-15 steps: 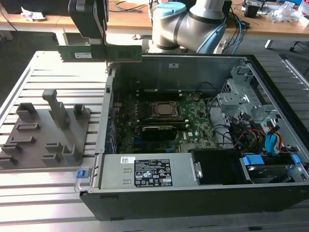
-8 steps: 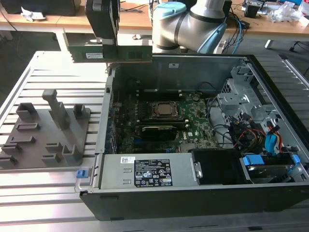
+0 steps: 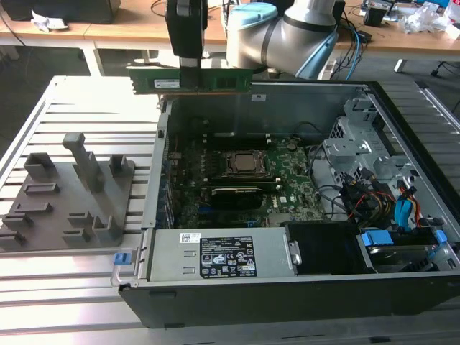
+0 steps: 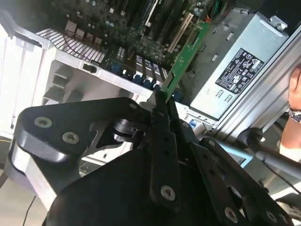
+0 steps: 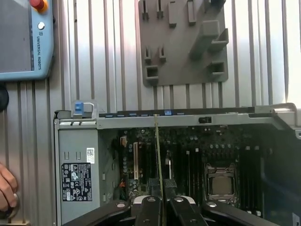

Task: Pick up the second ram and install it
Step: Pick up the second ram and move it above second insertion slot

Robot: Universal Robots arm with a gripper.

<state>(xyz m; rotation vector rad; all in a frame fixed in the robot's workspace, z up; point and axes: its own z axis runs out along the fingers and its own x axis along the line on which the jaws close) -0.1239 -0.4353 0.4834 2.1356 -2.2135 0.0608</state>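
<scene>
The second ram (image 3: 223, 79), a thin green stick, hangs level in the air above the far rim of the open computer case (image 3: 402, 144), toward the exterior view's left. My gripper (image 3: 190, 80) is shut on its middle from above. In both wrist views the stick shows edge-on (image 4: 186, 54) (image 5: 158, 155), running out from between the black fingers (image 4: 160, 122) (image 5: 149, 207). Below it lies the motherboard (image 3: 291, 180) with the CPU socket (image 3: 244, 164) and dark memory slots (image 5: 190, 162) beside it.
A grey fixture tray (image 3: 68, 194) with upright holders lies on the slatted table at the exterior view's left of the case. The power supply (image 3: 215, 251) and drive cables (image 3: 392, 208) fill the near side. A teach pendant (image 5: 23, 37) and a person's hand (image 5: 5, 188) are beside the case.
</scene>
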